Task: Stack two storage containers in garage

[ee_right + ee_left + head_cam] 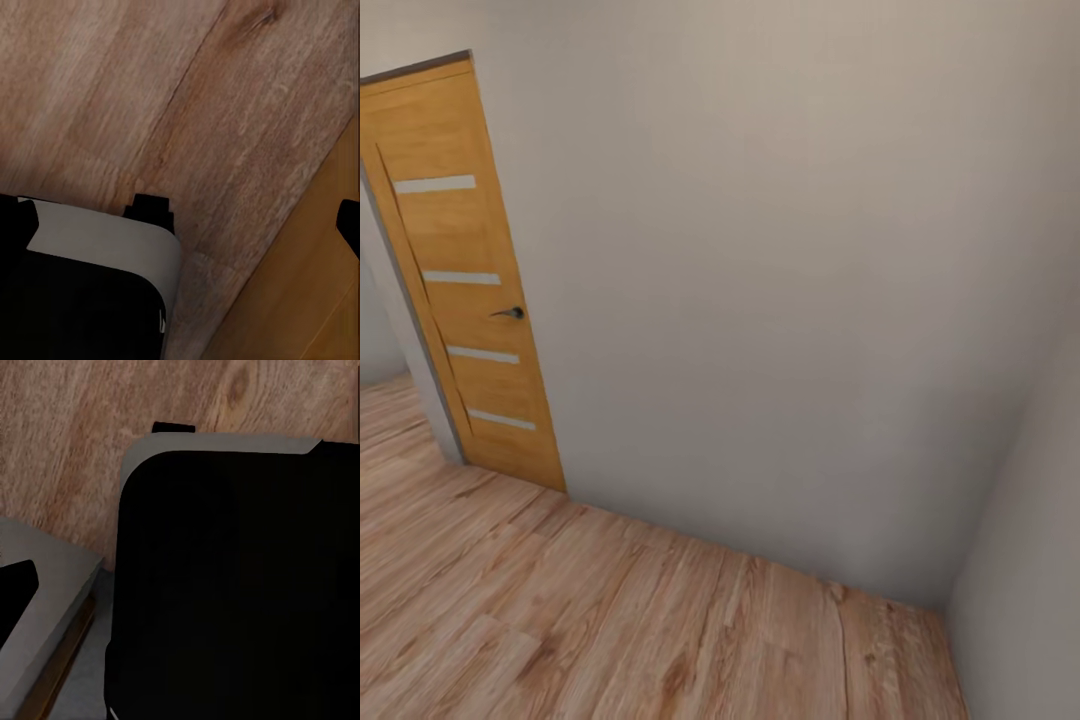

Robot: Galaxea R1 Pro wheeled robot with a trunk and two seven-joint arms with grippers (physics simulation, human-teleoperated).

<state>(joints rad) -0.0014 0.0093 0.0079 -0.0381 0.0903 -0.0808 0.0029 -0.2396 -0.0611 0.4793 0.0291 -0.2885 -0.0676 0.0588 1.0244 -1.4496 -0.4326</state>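
Closest to the robot, the light wood plank floor [610,620] ran across the bottom of the head view. The brown boards had dark knots and long lines between them. No orange-red box could be seen in any picture, so where the two boxes were could not be told.

In the left wrist view, a big black body with a rounded grey edge [225,585] hung over the same brown planks [75,435]. A flat grey slab [52,585] sat beside it, with a thin strip of orange-brown under its edge. The left claw's fingers could not be made out there, so I cannot tell if that claw was apart or together.

In the right wrist view, another black body with a pale grey rounded corner [97,247] sat low over the planks [150,90]. A smooth orange-brown surface [300,300] filled one corner of that picture, next to the planks. The right claw's fingers could not be made out either, so I cannot tell if it was apart or together.

Farther off in the head view, a plain beige-grey wall [780,280] rose from the far edge of the floor. It met a second wall [1030,560] in a corner at the right side. At the left end of the wall stood a tall orange-brown wooden door [465,280]. The door had four thin pale strips across it and a small dark handle [510,313].
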